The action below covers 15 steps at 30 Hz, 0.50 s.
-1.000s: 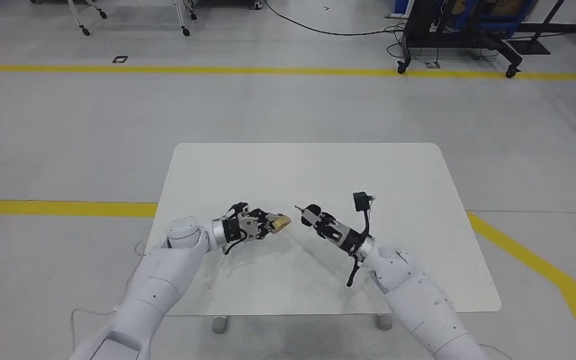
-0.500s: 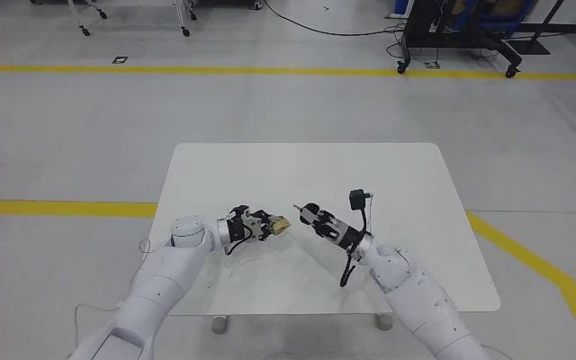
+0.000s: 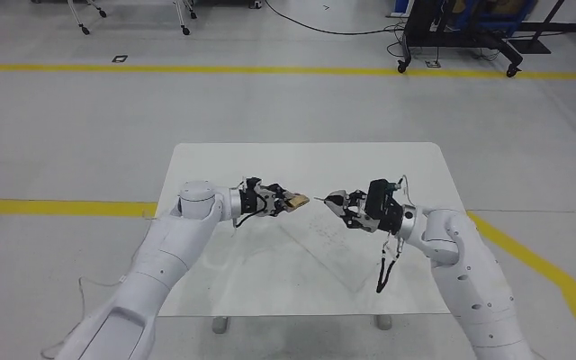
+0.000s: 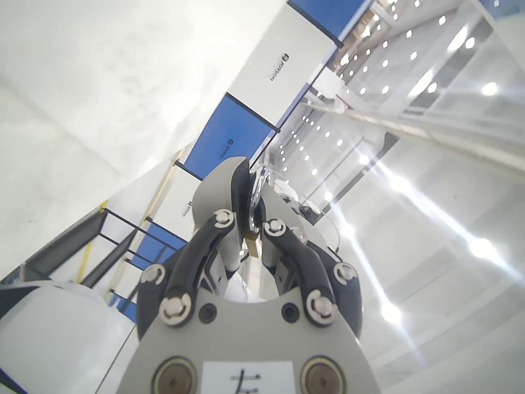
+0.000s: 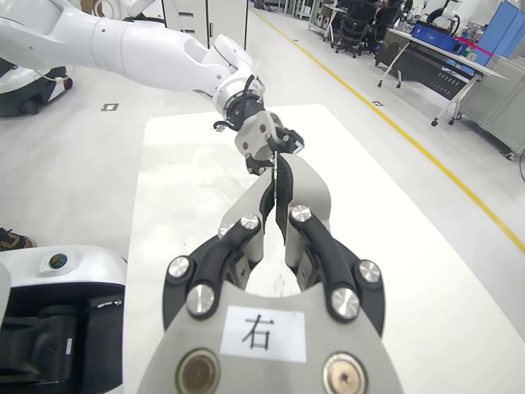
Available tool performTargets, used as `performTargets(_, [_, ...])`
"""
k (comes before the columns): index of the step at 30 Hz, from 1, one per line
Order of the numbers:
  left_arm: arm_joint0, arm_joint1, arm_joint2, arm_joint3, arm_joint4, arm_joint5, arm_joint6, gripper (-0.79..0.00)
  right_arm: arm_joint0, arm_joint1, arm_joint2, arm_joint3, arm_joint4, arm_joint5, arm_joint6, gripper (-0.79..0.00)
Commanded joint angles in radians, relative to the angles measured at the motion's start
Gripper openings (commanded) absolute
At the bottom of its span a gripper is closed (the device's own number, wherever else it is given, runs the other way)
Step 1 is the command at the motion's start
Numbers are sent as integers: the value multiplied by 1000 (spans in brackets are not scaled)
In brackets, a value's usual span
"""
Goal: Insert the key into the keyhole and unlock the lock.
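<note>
Padlock (image 3: 297, 202) pinched in left gripper (image 3: 282, 199) above the worktop (image 3: 360, 162), key (image 3: 320, 198) pinched in right gripper (image 3: 333, 200) at its 3 o'clock: the keyhole may be missed if axes are misaligned.

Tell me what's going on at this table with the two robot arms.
The left gripper holds a brass padlock in the air above the white table. The right gripper pinches a small key and points it at the padlock. The two arms face each other over the middle of the table, with the key's tip right by the padlock. It has not entered the keyhole yet.
</note>
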Motion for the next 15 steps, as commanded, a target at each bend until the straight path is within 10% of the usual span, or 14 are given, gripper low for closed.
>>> performTargets(1, [11,6,-24,-50,-22,-14,-10,-785,-24,1,-12,9,-16,10,-9,-785])
performTargets(15, [36,26,-27,-118,92,108,102,-785,-55,3,-30,13,-127,77,-24,-785])
